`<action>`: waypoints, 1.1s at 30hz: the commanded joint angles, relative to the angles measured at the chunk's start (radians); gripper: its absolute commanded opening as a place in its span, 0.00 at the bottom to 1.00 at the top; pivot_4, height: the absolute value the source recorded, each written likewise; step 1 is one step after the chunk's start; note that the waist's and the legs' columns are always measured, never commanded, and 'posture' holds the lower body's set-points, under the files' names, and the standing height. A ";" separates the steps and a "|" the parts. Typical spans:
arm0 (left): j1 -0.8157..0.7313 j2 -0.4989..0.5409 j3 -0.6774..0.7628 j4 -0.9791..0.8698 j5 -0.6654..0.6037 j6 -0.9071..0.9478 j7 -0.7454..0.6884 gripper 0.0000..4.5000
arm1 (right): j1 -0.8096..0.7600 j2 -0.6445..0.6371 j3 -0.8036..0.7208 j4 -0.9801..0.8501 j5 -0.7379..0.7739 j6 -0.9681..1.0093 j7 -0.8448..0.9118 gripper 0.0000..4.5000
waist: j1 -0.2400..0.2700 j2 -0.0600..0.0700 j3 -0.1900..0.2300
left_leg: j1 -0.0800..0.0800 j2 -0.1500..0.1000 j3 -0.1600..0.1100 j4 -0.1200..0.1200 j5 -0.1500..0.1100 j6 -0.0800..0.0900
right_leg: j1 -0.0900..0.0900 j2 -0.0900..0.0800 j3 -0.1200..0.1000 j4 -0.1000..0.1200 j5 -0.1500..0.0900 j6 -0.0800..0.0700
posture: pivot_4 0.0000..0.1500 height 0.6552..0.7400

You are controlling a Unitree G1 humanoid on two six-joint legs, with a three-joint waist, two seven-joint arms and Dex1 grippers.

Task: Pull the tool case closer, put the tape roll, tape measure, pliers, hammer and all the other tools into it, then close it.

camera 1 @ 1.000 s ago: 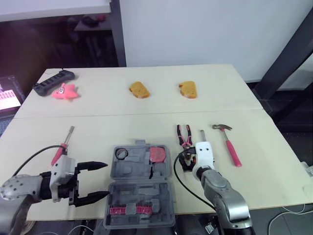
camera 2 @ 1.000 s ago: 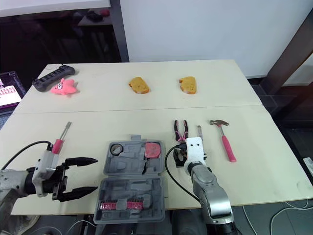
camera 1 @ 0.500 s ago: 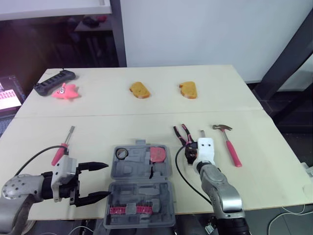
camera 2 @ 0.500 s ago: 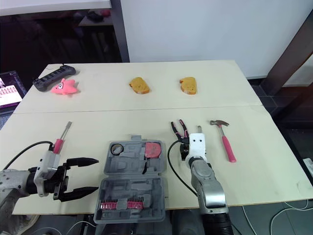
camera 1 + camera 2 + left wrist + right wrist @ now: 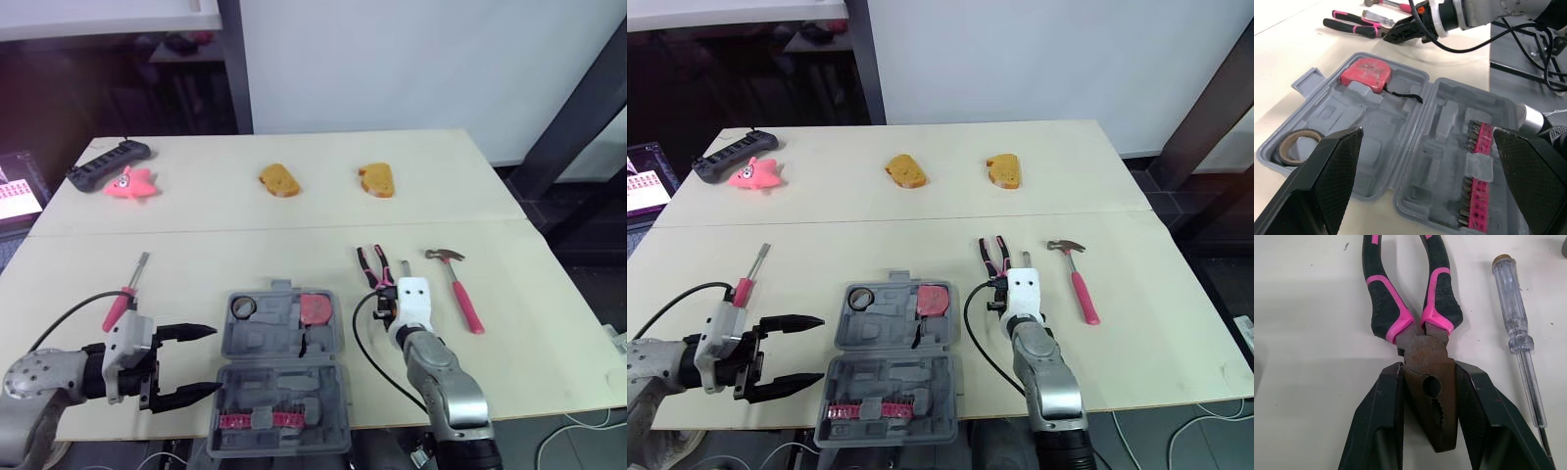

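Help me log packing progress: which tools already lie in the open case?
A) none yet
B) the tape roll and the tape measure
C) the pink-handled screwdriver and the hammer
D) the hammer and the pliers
B: the tape roll and the red tape measure sit in the case, while the pliers and hammer are outside it, over the table.

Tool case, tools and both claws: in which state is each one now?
Tool case: open, lid laid flat.
Tape roll: seated in the case.
Tape measure: seated in the case.
Pliers: outside the case, head gripped.
Hammer: outside the case.
Right claw: shut on pliers.
Left claw: open, empty.
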State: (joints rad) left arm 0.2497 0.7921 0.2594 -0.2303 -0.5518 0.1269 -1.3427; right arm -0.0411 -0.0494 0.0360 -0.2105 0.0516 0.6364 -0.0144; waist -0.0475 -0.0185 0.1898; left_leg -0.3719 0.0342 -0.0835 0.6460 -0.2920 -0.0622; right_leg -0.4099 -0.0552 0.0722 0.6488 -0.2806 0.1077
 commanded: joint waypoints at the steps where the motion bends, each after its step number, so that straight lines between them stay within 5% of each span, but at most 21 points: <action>1: -0.007 0.006 0.008 -0.001 0.002 -0.015 0.005 1.00 | 0.009 -0.002 0.009 0.007 -0.001 0.010 0.016 0.22 | 0.000 0.000 0.000 | 0.000 0.000 0.000 0.000 0.000 0.000 | 0.000 0.000 0.000 0.000 0.000 0.000 | 1.00 1.00; 4: -0.010 0.005 0.004 0.000 0.007 -0.015 0.009 1.00 | -0.002 0.000 0.011 0.045 -0.005 -0.009 0.021 0.22 | -0.001 0.000 0.000 | 0.000 0.000 0.000 0.000 0.000 0.000 | 0.000 0.000 0.000 0.000 0.000 0.000 | 1.00 1.00; 10: -0.011 0.003 0.003 0.002 0.012 -0.015 0.016 1.00 | -0.042 0.005 -0.005 0.101 -0.003 -0.028 0.032 0.82 | -0.008 0.000 0.000 | 0.000 0.000 0.000 0.000 0.000 0.000 | 0.000 0.000 0.000 0.000 0.000 0.000 | 1.00 1.00; 17: -0.011 0.001 0.002 0.002 0.016 -0.017 0.022 1.00 | -0.064 -0.003 -0.016 0.131 -0.003 -0.041 0.045 0.82 | -0.015 -0.001 -0.001 | 0.000 0.000 0.000 0.000 0.000 0.000 | 0.001 0.000 0.000 0.000 0.000 0.000 | 1.00 1.00; 20: -0.010 0.001 0.002 0.000 0.016 -0.016 0.024 1.00 | -0.063 -0.011 -0.023 0.141 -0.003 -0.045 0.052 0.64 | -0.019 -0.001 -0.001 | 0.000 0.000 0.000 0.000 0.000 0.000 | 0.001 0.000 0.000 0.000 0.000 0.000 | 1.00 1.00; 24: -0.010 0.000 0.000 0.000 0.017 -0.015 0.029 1.00 | -0.058 -0.027 -0.017 0.135 -0.002 -0.043 0.075 0.23 | -0.021 -0.001 -0.001 | 0.000 0.000 0.000 0.000 0.000 0.000 | 0.001 0.000 0.000 0.000 0.000 0.000 | 1.00 1.00; 33: -0.034 0.001 -0.004 0.014 0.018 -0.013 0.044 1.00 | -0.068 -0.058 -0.012 0.082 -0.009 -0.055 0.113 0.22 | -0.021 -0.001 -0.001 | 0.000 0.000 0.000 0.000 0.000 0.000 | 0.001 0.000 0.000 0.000 0.000 0.000 | 1.00 1.00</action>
State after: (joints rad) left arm 0.2203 0.7918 0.2484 -0.2129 -0.5323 0.1252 -1.3037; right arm -0.1200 -0.0973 0.0161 -0.1014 0.0436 0.5725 0.0843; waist -0.0685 -0.0196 0.1892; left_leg -0.3716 0.0342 -0.0840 0.6459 -0.2920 -0.0622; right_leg -0.4094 -0.0550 0.0721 0.6491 -0.2805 0.1079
